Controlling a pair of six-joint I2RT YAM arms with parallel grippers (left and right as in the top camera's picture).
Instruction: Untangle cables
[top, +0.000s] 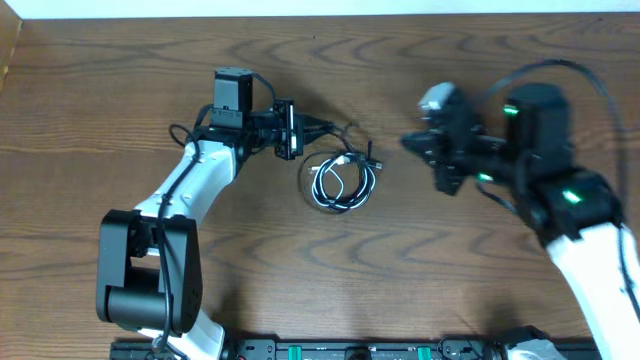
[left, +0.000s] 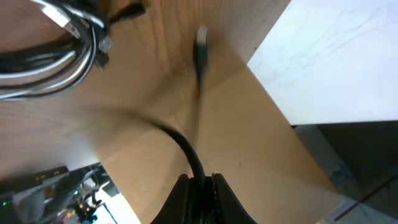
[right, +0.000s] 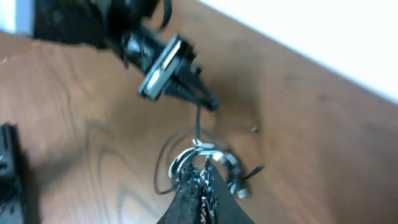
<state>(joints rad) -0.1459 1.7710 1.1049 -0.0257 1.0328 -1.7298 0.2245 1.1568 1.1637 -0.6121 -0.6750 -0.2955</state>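
Got the left end effector pinched shut on a black cable — blurry in the wrist view, runs out to a small plug end over the tabletop. Just beside it, a loose coiled bundle of black and white cables lying flat. Further out, right end effector closed tight — apart from the bundle, aimed toward it.

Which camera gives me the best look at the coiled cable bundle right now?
Overhead: the whole cable bundle lies in full, unobstructed view. Left wrist catches only a blurred part in its top-left corner; right wrist shows it blurred, partly behind its own fingers.
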